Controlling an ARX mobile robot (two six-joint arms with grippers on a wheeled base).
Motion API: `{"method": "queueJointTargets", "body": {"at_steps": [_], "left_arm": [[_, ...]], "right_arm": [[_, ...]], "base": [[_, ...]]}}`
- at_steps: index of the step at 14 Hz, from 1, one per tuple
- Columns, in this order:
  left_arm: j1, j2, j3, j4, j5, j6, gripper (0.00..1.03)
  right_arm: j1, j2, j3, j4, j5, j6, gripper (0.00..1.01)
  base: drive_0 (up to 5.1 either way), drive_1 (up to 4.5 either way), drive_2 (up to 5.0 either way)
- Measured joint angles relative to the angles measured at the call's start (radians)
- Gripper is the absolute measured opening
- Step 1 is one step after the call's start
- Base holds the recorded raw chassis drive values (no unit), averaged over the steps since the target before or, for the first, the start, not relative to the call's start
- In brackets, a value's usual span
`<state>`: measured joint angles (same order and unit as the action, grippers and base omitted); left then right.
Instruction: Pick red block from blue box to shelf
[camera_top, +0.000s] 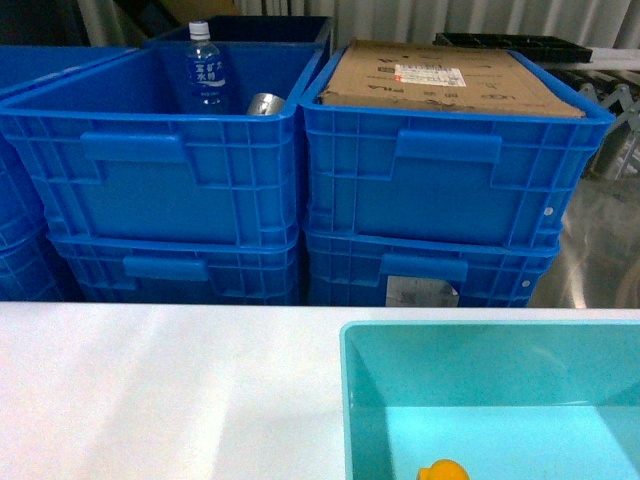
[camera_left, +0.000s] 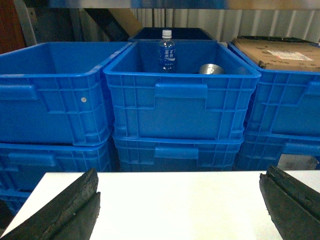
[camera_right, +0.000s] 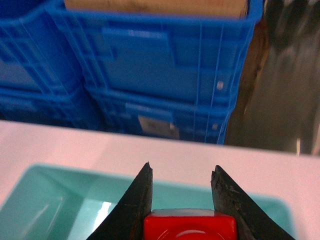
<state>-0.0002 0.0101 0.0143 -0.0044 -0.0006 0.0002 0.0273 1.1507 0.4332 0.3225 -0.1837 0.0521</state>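
Head view shows stacked blue crates (camera_top: 180, 170) behind the white worktop (camera_top: 150, 390), and a teal box (camera_top: 480, 400) at the worktop's near right corner with an orange-yellow toy (camera_top: 443, 470) at its near edge. Right tool (camera_right: 182, 200) hangs above that box, its fingers (camera_right: 137, 200) pinching the red block (camera_right: 190, 227). Left tool (camera_left: 180, 200) is spread wide over the worktop, touching nothing.

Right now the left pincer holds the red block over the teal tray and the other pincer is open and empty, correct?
Not quite: it is the right pincer that holds the red block over the teal tray, per the right wrist view. The left pincer is open and empty.
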Motion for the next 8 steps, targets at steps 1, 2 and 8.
{"method": "queueJointTargets", "body": {"at_steps": [1,2,8], "left_arm": [[0.0,0.0,0.0,0.0,0.0,0.0,0.98],[0.0,0.0,0.0,0.0,0.0,0.0,0.98],[0.0,0.0,0.0,0.0,0.0,0.0,0.98]], "right_arm": [[-0.019,-0.057,0.009,0.051,0.001,-0.046,0.29],[-0.022,-0.072,-0.029,0.219,0.075,-0.134,0.29],[-0.188,-0.311,-0.173,0.604,0.142,-0.15,0.29]], "base": [[0.0,0.0,0.0],[0.0,0.0,0.0],[0.0,0.0,0.0]]}}
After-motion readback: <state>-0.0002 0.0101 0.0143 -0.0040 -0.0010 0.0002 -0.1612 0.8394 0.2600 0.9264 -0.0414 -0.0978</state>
